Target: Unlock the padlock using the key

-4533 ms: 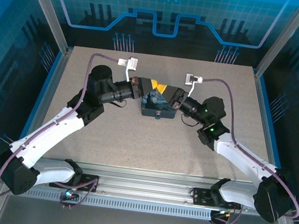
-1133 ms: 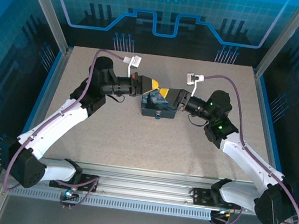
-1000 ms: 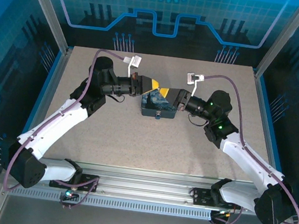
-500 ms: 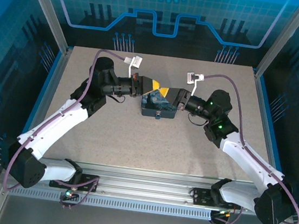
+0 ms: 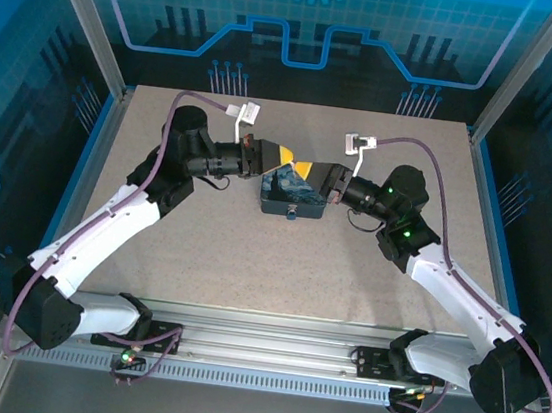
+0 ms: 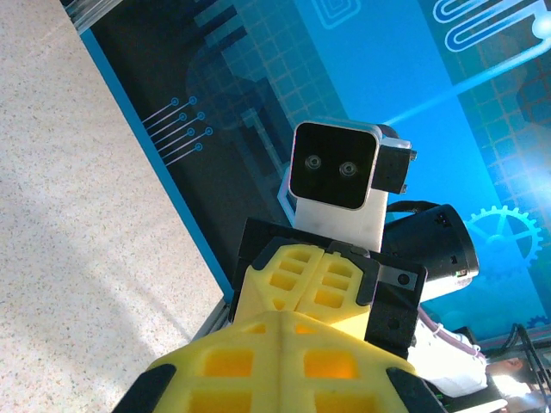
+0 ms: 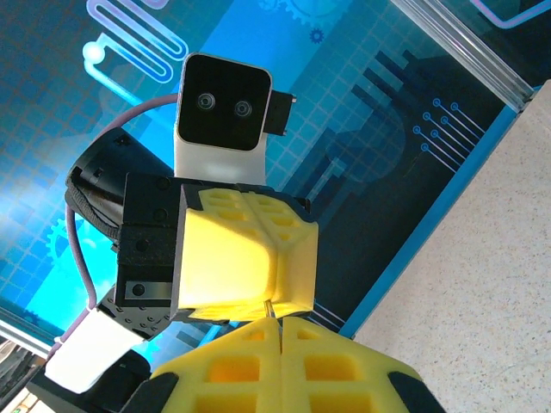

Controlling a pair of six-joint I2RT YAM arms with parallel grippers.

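Note:
My left gripper (image 5: 283,155) and right gripper (image 5: 302,168) meet tip to tip in the air above a dark blue box (image 5: 283,203) at the middle of the table. Both sets of yellow fingers are pressed together. In the right wrist view a thin metal sliver, apparently the key (image 7: 270,308), pokes out of the seam of my right gripper (image 7: 280,325). It reaches the tip of the left gripper (image 7: 245,258) just above. The left wrist view has my left gripper (image 6: 280,320) shut and facing the right gripper (image 6: 320,277). The padlock is hidden.
The box carries a painted lid and a small round fitting (image 5: 294,213) on its front edge, too small to identify. Blue panels (image 5: 308,29) and aluminium posts (image 5: 89,22) wall in the table. Both arms' cables (image 5: 417,163) loop above the far half.
The right gripper's fingers have closed fully over the last second. Both arms have stayed almost where they were, tips together above the box.

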